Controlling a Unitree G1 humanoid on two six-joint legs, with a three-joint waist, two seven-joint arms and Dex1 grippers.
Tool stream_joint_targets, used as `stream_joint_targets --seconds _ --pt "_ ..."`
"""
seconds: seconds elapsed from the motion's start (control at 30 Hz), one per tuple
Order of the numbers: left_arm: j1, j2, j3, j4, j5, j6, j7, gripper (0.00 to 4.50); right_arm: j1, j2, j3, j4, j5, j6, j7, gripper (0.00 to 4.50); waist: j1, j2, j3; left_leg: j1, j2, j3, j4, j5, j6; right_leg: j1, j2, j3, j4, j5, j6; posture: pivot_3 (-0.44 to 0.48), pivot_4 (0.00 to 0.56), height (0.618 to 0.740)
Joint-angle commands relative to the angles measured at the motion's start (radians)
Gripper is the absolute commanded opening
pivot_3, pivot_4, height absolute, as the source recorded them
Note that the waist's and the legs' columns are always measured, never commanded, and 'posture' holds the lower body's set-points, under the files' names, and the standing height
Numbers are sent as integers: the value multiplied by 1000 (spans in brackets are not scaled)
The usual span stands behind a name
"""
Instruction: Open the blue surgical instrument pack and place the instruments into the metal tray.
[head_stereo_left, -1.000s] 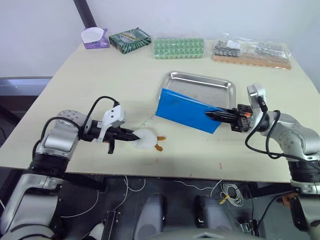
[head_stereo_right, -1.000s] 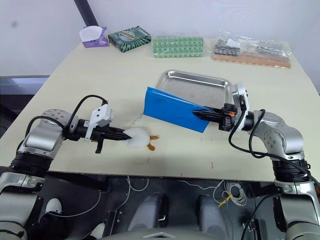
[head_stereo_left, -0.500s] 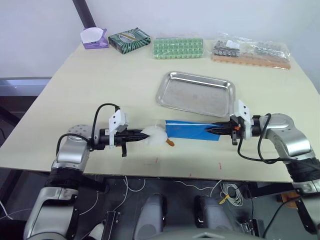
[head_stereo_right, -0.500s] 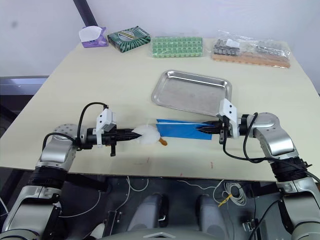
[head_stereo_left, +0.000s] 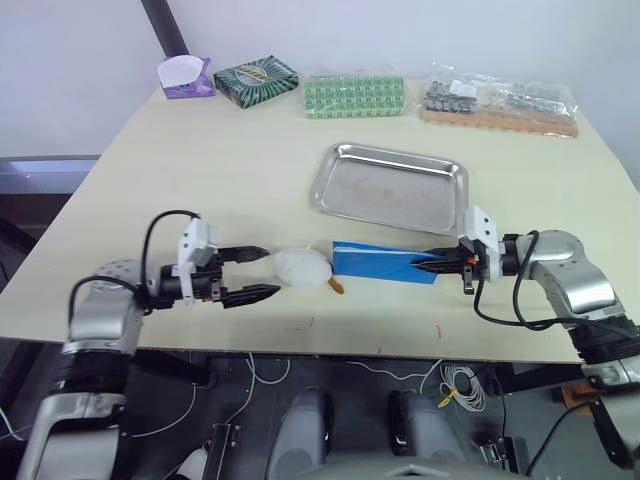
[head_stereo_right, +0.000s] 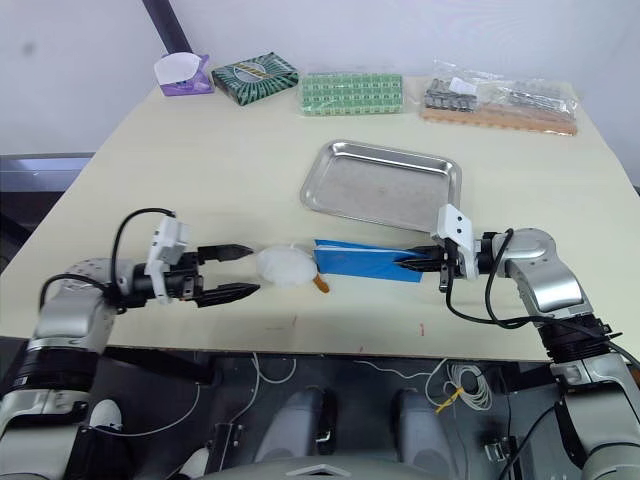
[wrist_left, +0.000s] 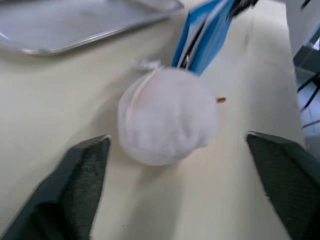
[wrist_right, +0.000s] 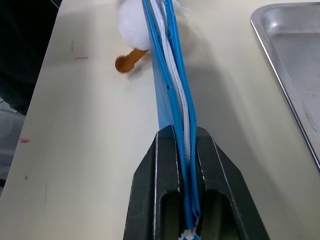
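the blue pack (head_stereo_left: 385, 264) lies near the front edge of the table (head_stereo_left: 220, 170), just in front of the metal tray (head_stereo_left: 390, 187) and apart from it, folded shut with a whitish lining showing between its blue layers in the right wrist view. the right gripper (head_stereo_left: 437, 265) is pressed together on the pack's right end, its two black fingers (wrist_right: 167, 170) squeezing the folded layers between them. no tools can be made out; whatever the pack carries is hidden inside the fold, and in the left wrist view only a thin dark line shows in its open end, too unclear to name. the one tray sits empty, shiny, with its rim raised all round. at the pack's left end rests one white fluffy ball (head_stereo_left: 302, 267), touching or nearly touching the pack, with a small orange piece (head_stereo_left: 337, 287) beside it whose link to the ball is hard to tell. the left gripper (head_stereo_left: 263, 273) is spread wide, its two fingertips (wrist_left: 85, 165) to either side of the ball without touching it and holding nothing. along the far edge of the table lie four things: a purple box (head_stereo_left: 186, 76) with white paper in it, a dark green patterned box (head_stereo_left: 259, 79), a green grid pack (head_stereo_left: 354, 95), and a clear bag of metal parts (head_stereo_left: 500, 103) on a brown board.
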Motion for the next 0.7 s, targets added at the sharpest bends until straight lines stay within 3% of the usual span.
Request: stream_joint_targets --seconds 0.03,0.33,0.5,0.7 --pt "1 46 76 -114 -90 104 22 4468 -9 -15 -22 19 -8 -14 14 0 0 0 0 0 0 0 0 0 0 0 0 0 0 0 0 0 150 740" --pt "-62 32 16 -162 -69 129 62 4468 -10 -14 -23 29 1 -25 34 0 6 0 0 0 -1 0 0 0 0 0 0 0 0 0 0 0 150 740" --pt "-217 -63 -142 -30 41 20 14 2895 -13 -13 -21 16 6 -14 37 0 9 0 0 0 -2 0 0 0 0 1 0 0 0 0 0 0 150 740" --pt "-329 -127 -222 136 128 -102 -44 2895 -6 -16 -22 -4 9 -1 34 0 -2 0 0 0 -1 0 0 0 0 0 1 1 0 0 0 0 150 740"
